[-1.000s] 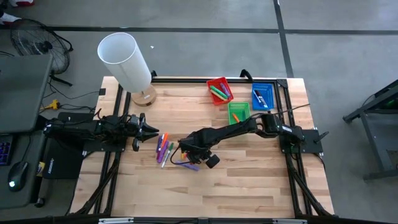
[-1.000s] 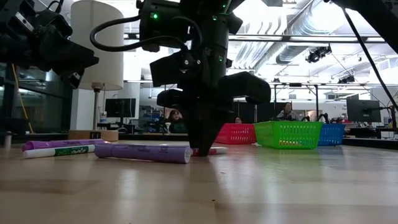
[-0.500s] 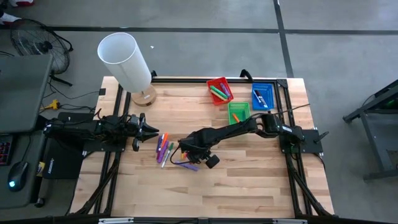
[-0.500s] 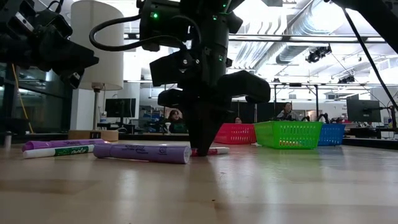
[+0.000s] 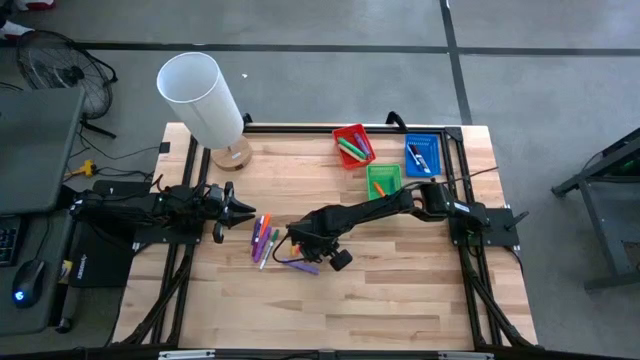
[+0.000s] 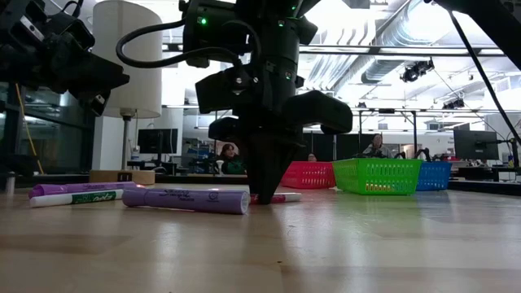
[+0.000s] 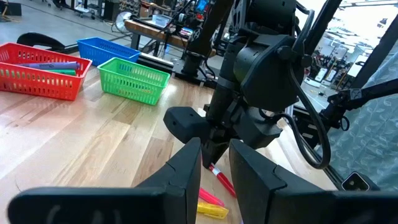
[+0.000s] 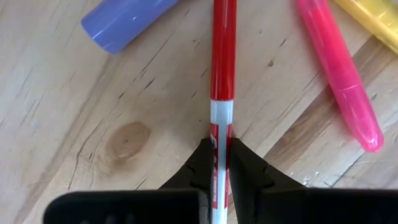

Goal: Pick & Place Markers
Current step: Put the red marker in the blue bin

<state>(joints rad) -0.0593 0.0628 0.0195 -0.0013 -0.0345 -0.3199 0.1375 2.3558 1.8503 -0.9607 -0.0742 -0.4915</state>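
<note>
Several markers [image 5: 264, 239] lie flat on the wood left of centre, and a purple one [image 5: 300, 265] lies nearer the near edge. My right gripper [image 5: 299, 243] points down over them, shut on a red-and-white marker [image 8: 219, 62]. In the right wrist view a purple marker [image 8: 127, 22], a pink one [image 8: 339, 81] and a yellow one [image 8: 367, 15] lie beside it. My left gripper [image 5: 228, 208] hovers at the table's left, narrowly open and holding nothing; its fingers point toward the right gripper [image 7: 249, 81]. My right gripper pinches the red marker's white section [image 8: 217, 127] between its two fingertips [image 8: 249, 168]. The fingers come from above, pointing down, and lie across the marker. The marker lies flat on the table [image 6: 277, 198], its red end pointing away from the fingers.
A red tray [image 5: 352, 145], a green tray [image 5: 384, 180] and a blue tray [image 5: 423, 155] stand near the far right, each holding markers. A white lamp [image 5: 200, 92] on a wooden base [image 5: 231, 155] stands at the far left. Bare wood lies along the near edge.
</note>
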